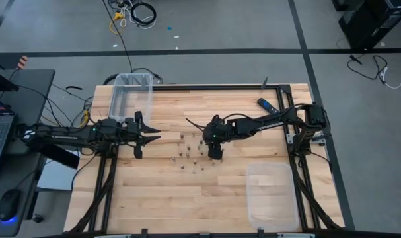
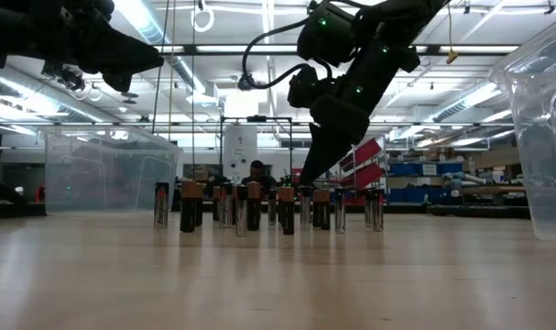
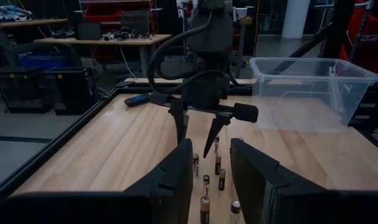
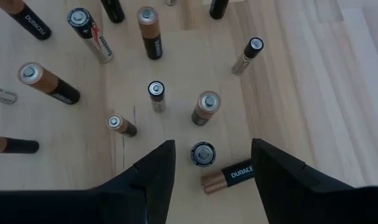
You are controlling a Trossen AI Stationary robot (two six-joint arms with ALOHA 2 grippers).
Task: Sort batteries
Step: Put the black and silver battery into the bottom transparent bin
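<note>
Several small batteries (image 1: 190, 149) stand upright on their ends in a loose cluster at the table's middle; the low view shows them as a row (image 2: 259, 206). My right gripper (image 1: 215, 152) slants down over the cluster's right end, open. Between its fingers (image 4: 212, 146) stands one upright battery (image 4: 203, 154), and a copper-and-black one (image 4: 229, 176) lies on its side. In the left wrist view the right gripper (image 3: 197, 140) hangs just above the cells. My left gripper (image 1: 152, 137) hovers level to the left of the cluster, open (image 3: 210, 180), with nothing between its fingers. My right gripper: the lying battery's black end (image 4: 248, 169) reaches up to one finger (image 4: 269, 177). I cannot tell whether they touch. The upright battery between the fingers stands free of both.
A clear bin (image 1: 131, 96) stands at the far left corner and another clear bin (image 1: 271, 195) at the near right. A black-and-blue bar (image 1: 266, 105) lies at the far right. Bare wood lies along the near edge.
</note>
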